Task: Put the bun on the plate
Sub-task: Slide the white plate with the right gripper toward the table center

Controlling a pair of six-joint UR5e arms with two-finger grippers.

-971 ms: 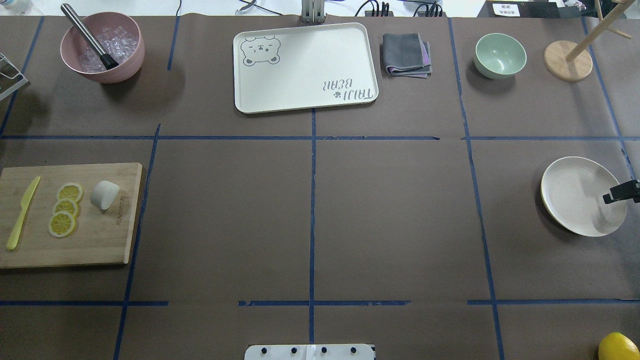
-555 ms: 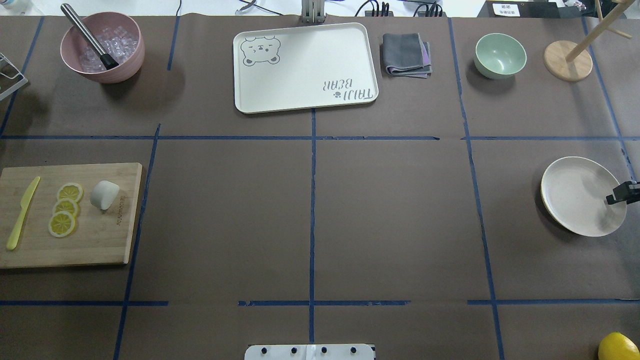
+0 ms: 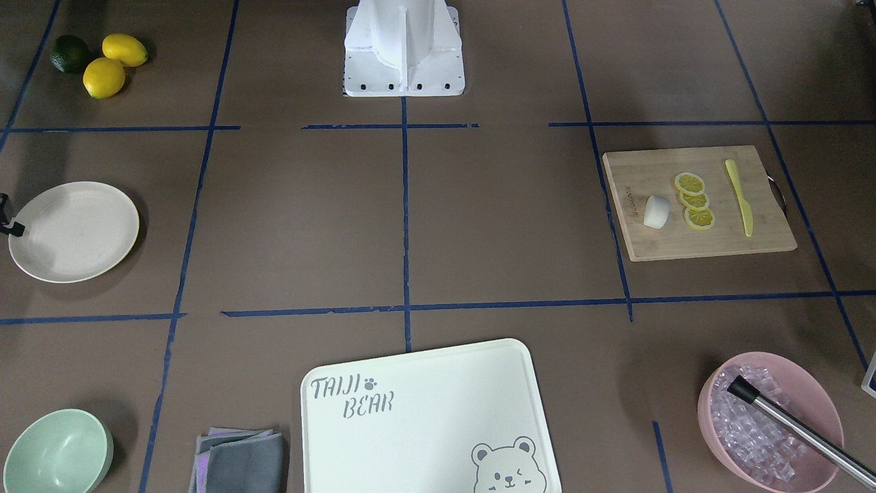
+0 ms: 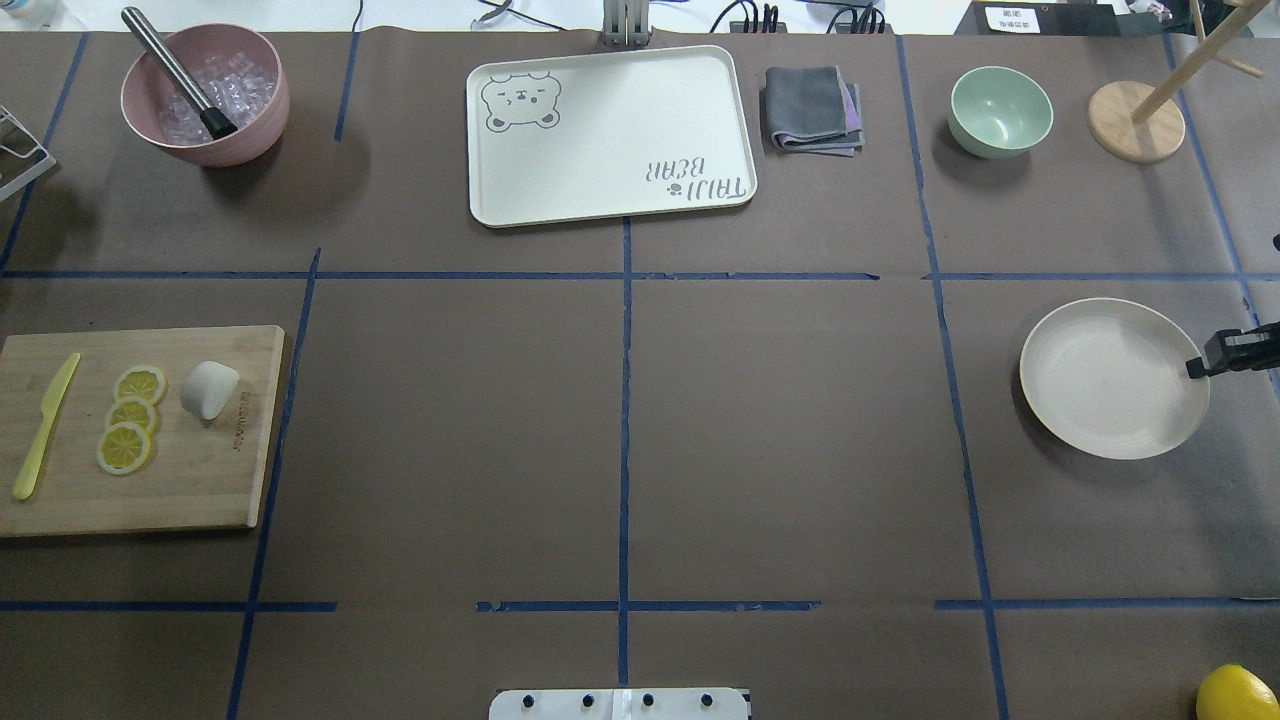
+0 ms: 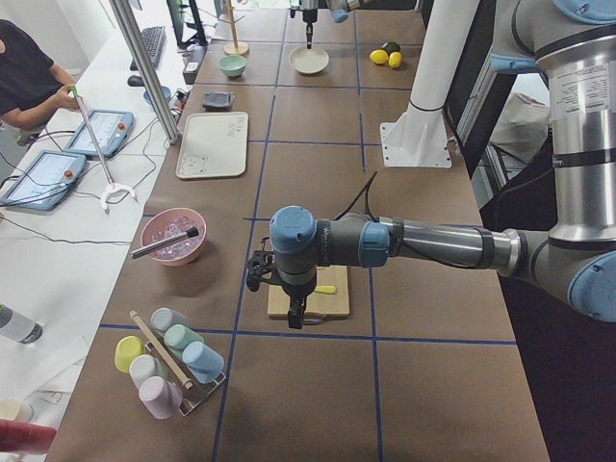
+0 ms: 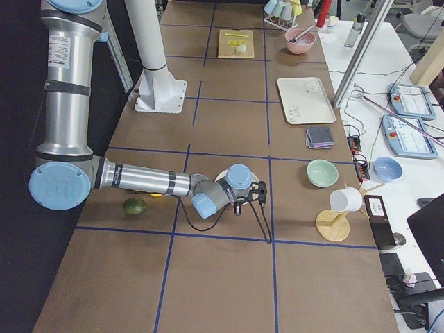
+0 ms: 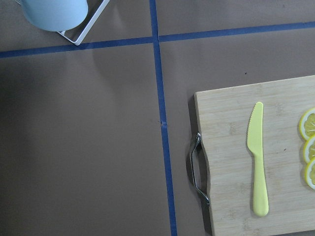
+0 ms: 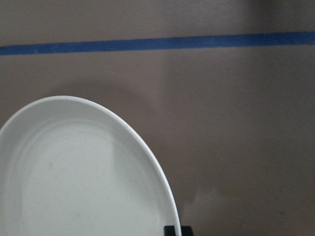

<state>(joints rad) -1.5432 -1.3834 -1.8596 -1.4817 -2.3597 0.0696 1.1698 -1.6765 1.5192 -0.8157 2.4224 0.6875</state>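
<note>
Bun lies on the wooden cutting board at the left side of the desk, just beside a row of three lemon slices. A yellow knife lies further out on the same board. The bun is held by neither gripper. The plate is well apart from it, at the right side of the desk. The right gripper is at the plate's outer rim and clamped on it. In the right wrist view the rim runs down to a black fingertip at the bottom edge. The left gripper points down above the outer end of the cutting board. It shows only in the side view, so whether it is open or closed cannot be told. Its wrist view looks down on the board's metal handle, the knife and the edges of the slices.
</note>
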